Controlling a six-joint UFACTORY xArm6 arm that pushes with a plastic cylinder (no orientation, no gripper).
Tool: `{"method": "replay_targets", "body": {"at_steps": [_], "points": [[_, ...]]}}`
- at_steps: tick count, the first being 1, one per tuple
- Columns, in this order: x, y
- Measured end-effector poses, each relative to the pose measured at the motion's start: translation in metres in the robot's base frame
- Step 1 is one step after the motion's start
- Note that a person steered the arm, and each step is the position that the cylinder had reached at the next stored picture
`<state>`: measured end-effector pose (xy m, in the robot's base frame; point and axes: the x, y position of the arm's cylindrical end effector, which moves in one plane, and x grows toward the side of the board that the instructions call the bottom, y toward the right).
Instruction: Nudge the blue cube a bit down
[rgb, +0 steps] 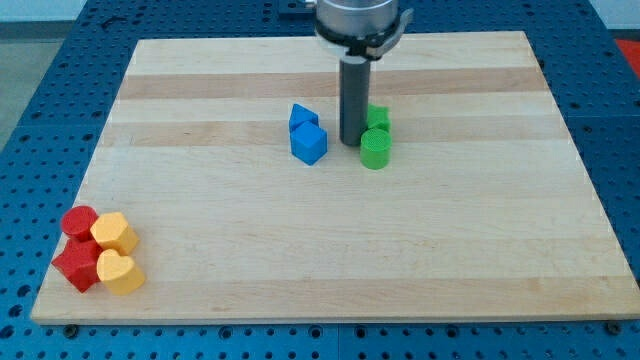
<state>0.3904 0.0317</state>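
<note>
Nearest you, yellow (120, 272) and red blocks (77, 266) cluster at the wooden board's (300, 260) bottom-left. Your gripperless rod holds nothing; my tip (351, 141) sits between blue cube (309, 143) and green cylinder (375, 149).

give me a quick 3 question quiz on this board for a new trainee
1. True or false: my tip is touching the blue cube.
2. Multiple choice: where do the red and yellow blocks sit? A) the view's top right B) the view's bottom left C) the board's middle
3. Fill in: the green cylinder lies just to the view's ____ of my tip.

Key:
1. False. A gap of bare board separates them; my tip stands to the view's right of the cube.
2. B. The red cylinder, red block and two yellow blocks cluster there.
3. right
</note>
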Motion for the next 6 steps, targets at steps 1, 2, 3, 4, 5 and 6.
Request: {"method": "replay_targets", "body": {"at_steps": [1, 2, 3, 4, 5, 6], "points": [[-0.016, 0.010], [-0.013, -0.015], [-0.007, -0.026], [0.009, -0.026], [0.025, -0.029], [0.048, -0.029]]}}
